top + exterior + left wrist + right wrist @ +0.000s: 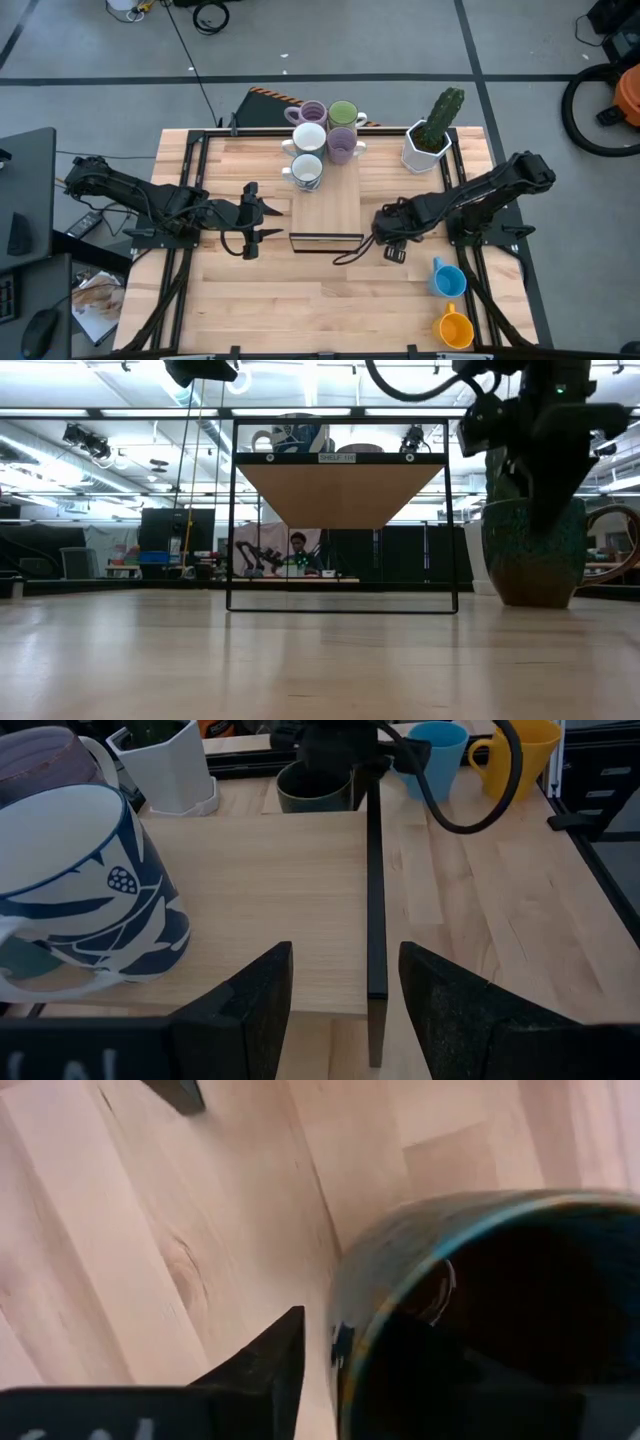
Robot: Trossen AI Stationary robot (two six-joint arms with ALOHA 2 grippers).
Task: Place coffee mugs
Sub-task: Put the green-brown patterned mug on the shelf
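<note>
A dark green mug (535,555) stands upright on the table beside the shelf's near right corner. My right gripper (390,234) points straight down over its rim, open. One finger (270,1370) is outside the mug's wall (400,1280), with a strip of table showing between them. The other finger is lost in the dark interior. My left gripper (345,990) hovers open at the shelf's left side, touching nothing. Several mugs stand at the far end of the wooden shelf (325,205): two lilac (312,112), a green one (343,115), a white one (308,138) and a blue-patterned white one (80,890).
A blue mug (448,278) and an orange mug (455,328) stand on the table near the right front. A white angular pot with a cactus (430,140) stands at the far right. The shelf's near half is bare wood on a black frame (340,605).
</note>
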